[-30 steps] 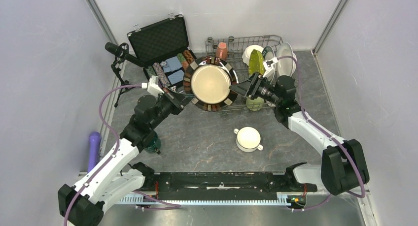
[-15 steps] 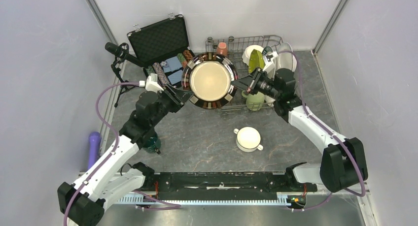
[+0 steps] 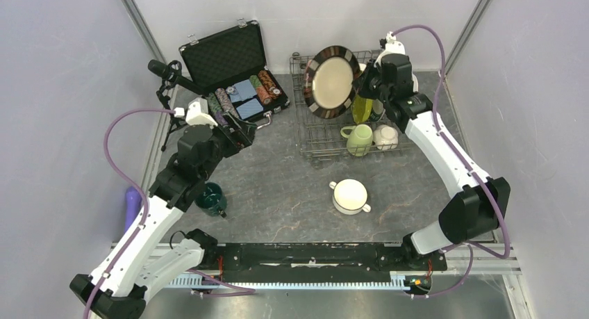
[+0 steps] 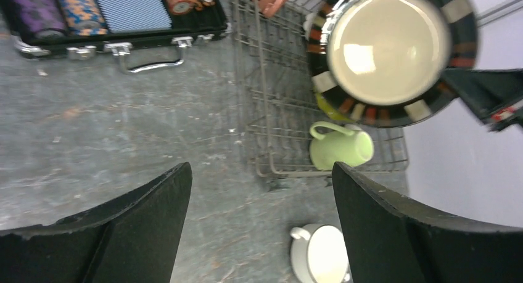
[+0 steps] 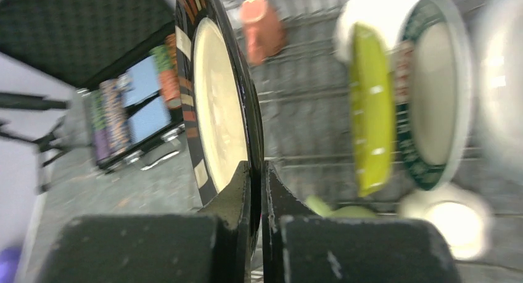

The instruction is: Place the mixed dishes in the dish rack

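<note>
My right gripper [image 3: 362,88] is shut on the edge of a brown-rimmed cream plate [image 3: 332,81], holding it on edge above the back of the grey wire dish rack [image 3: 316,142]. In the right wrist view the jaws [image 5: 256,169] pinch the plate's rim [image 5: 219,110], left of a lime-green plate [image 5: 370,110] and a green-rimmed bowl [image 5: 432,92] standing in the rack. A light-green mug [image 3: 359,139] and a white mug [image 3: 386,136] lie at the rack's front. My left gripper [image 3: 237,133] is open and empty, left of the rack. A white two-handled bowl [image 3: 349,195] and a dark-teal mug [image 3: 210,198] sit on the table.
An open black case [image 3: 229,65] with poker chips lies at the back left, next to a small microphone stand [image 3: 165,76]. A purple object [image 3: 131,206] lies at the left edge. A salmon-pink mug [image 5: 262,30] sits in the rack's far corner.
The left gripper opened, let go of the plate and drew back to the left. The right gripper shut on the plate, then lifted and tipped it on edge over the rack's back.
</note>
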